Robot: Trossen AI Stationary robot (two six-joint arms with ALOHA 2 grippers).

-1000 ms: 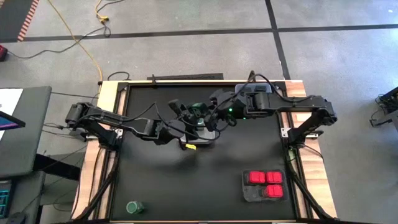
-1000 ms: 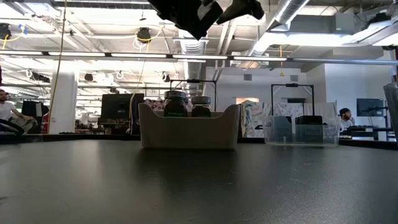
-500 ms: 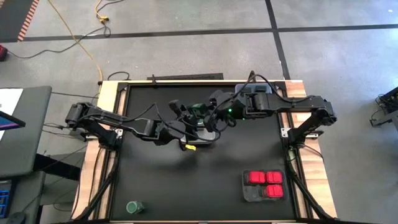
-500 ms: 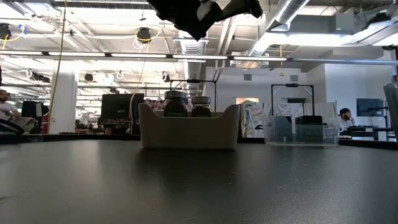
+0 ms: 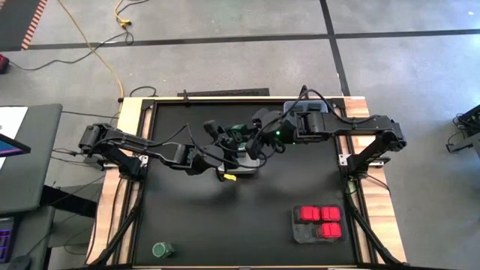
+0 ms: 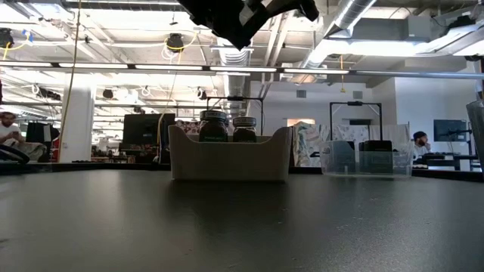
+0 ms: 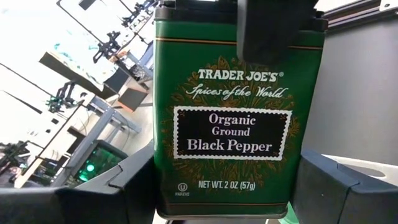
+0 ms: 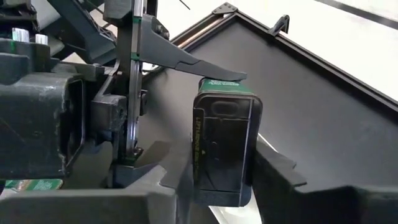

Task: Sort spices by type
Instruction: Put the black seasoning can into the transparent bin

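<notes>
Since the earlier frame the right claw (image 8: 217, 180) has closed on the black pepper tin (image 7: 239, 112); arms barely moved otherwise. Left claw (image 7: 224, 186) grips the same tin from its side, so both hold it in the air above the counter (image 5: 195, 217) centre. Red boxes (image 5: 320, 221) sit in a tray near the right front; one green jar (image 5: 163, 249) at the left front.

The right gripper (image 8: 217, 180) has now closed its 2 fingers on the black pepper tin (image 7: 239, 112).
</notes>
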